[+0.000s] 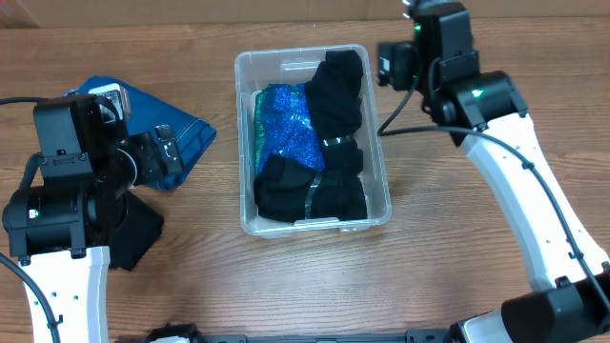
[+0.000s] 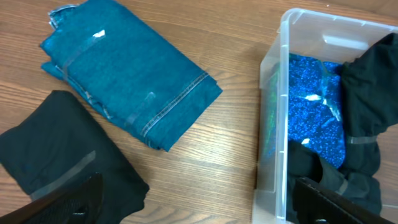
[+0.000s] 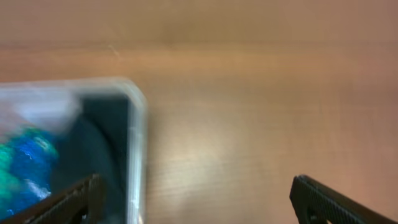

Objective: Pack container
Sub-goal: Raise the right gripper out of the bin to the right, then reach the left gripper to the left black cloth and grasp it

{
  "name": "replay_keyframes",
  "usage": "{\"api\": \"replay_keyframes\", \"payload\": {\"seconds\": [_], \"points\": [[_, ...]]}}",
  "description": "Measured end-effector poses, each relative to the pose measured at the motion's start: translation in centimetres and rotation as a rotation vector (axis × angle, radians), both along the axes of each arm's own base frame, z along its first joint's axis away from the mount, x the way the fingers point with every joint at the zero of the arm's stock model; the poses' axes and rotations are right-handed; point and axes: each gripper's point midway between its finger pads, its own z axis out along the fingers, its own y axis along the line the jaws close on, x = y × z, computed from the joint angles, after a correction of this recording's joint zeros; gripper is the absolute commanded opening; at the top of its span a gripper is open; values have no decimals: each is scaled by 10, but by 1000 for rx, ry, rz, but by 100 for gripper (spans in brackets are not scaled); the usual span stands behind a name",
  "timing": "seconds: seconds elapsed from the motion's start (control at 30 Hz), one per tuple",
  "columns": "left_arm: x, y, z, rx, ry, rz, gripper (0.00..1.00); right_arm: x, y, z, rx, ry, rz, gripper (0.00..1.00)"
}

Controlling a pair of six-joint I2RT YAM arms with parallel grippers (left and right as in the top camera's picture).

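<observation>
The clear rectangular plastic container (image 1: 242, 133) sat mid-desk (image 1: 315, 286), heaped with black garments (image 1: 338, 95) and glittery blue fabric (image 1: 286, 124). The left gripper (image 2: 198, 183) and right gripper (image 3: 194, 180) hung spread and empty. The folded blue denim (image 2: 130, 81) and folded black cloth (image 2: 62, 155) waited on the container's left; added on top, they would likely spill over the rim or shove the bin. Bare wood lay open on both sides.

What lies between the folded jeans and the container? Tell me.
Only bare wooden table separates the folded jeans from the container; the left wrist view shows this clearly.
</observation>
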Motion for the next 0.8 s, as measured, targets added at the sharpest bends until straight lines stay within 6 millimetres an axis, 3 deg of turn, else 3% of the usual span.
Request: {"api": "replay_keyframes", "payload": {"seconds": [0.07, 0.17, 0.27, 0.4, 0.47, 0.57, 0.8], "points": [[-1, 3, 0, 10, 4, 15, 100, -17, -36, -26, 28, 129, -118, 100], [-14, 23, -9, -15, 56, 124, 100, -31, -83, -39, 78, 214, -254, 100], [-50, 74, -23, -83, 147, 381, 100, -43, -112, -46, 120, 264, -332, 100], [-83, 127, -39, -194, 174, 660, 100, -43, -110, -48, 180, 278, -320, 100], [-91, 147, -68, -243, 193, 759, 100, -43, -107, -48, 194, 282, -307, 100], [-91, 151, -123, -311, 298, 776, 100, -43, -104, -48, 206, 284, -299, 100], [-67, 172, -185, -350, 405, 756, 100, -43, -104, -48, 212, 284, -301, 100]]}}
